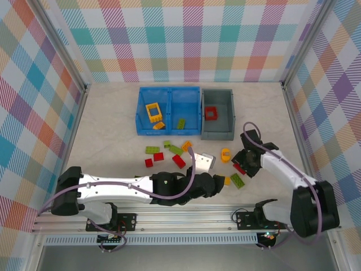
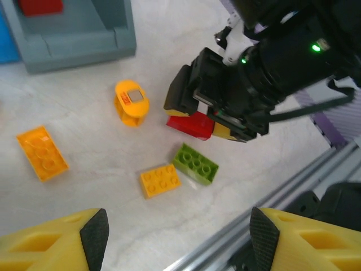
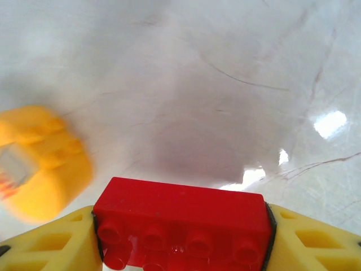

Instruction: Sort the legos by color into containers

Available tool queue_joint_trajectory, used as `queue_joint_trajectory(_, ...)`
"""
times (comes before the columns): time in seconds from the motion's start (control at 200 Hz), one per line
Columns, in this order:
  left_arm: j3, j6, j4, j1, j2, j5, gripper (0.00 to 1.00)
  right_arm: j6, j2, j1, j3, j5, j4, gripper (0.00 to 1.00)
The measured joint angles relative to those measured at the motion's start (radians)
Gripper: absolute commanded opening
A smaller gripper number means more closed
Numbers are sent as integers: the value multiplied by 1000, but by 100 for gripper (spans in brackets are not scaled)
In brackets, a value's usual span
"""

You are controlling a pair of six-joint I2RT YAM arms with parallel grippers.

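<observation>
My right gripper [image 1: 241,166] is shut on a red brick [image 3: 181,221], held low over the table; the left wrist view shows the same brick [image 2: 192,125] in its fingers. Beside it lies a rounded yellow piece [image 2: 131,103]. My left gripper [image 2: 179,237] is open well above the table, with a yellow brick [image 2: 160,180] and a lime green brick [image 2: 196,164] ahead of its fingertips. The blue bin [image 1: 169,132] holds a yellow window frame [image 1: 153,111] on its left and a green brick [image 1: 181,123] on its right. The grey bin [image 1: 218,133] holds a red frame piece [image 1: 211,113].
More loose bricks lie in front of the blue bin: red ones [image 1: 179,161], green ones [image 1: 152,149] and an orange one [image 1: 186,145]. An orange brick [image 2: 42,153] lies left of the rounded piece. The metal rail [image 1: 186,217] runs along the near edge.
</observation>
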Motion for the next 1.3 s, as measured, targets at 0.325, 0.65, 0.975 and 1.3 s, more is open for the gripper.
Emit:
queue_joint_trajectory(0.325, 251, 42, -196, -5, 37, -295, 73, -255, 282, 131, 581, 110, -36, 56)
queue_joint_trajectory(0.65, 274, 57, -242, -5, 59, -362, 73, -387, 713, 92, 869, 118, -69, 56)
queue_joint_trajectory(0.975, 274, 56, -264, -5, 59, -362, 73, -424, 880, 79, 953, 114, -93, 71)
queue_joint_trajectory(1.3, 270, 49, -264, -5, 59, -362, 73, -428, 875, 93, 971, 95, -110, 78)
